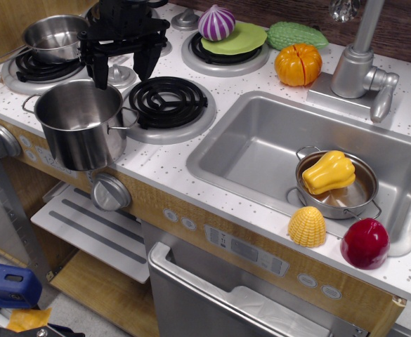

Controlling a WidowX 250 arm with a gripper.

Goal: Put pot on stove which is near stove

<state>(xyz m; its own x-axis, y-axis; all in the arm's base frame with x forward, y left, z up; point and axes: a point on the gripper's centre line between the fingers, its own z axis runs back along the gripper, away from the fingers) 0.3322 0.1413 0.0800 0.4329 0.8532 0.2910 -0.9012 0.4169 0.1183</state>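
Observation:
The pot (79, 126), tall and shiny with two wire loop handles, stands upright at the counter's front left edge, just left of the stove. The stove (166, 102) is a black spiral coil burner with a wide silver-grey rim, and nothing is on it. My black gripper (124, 69) hangs just behind and above the pot's far rim, between the pot and the back burners. Its fingers (100, 70) are spread apart and hold nothing. The pot looks empty inside.
A smaller saucepan (54, 35) sits on the front left burner. A purple onion (217, 22) on a green plate (244, 38) covers the back right burner. The sink (261, 140) holds a steel bowl (353, 203) with a yellow pepper (329, 170). A faucet (356, 63), pumpkin (298, 64), corn (307, 226) and a red fruit (364, 243) lie around it.

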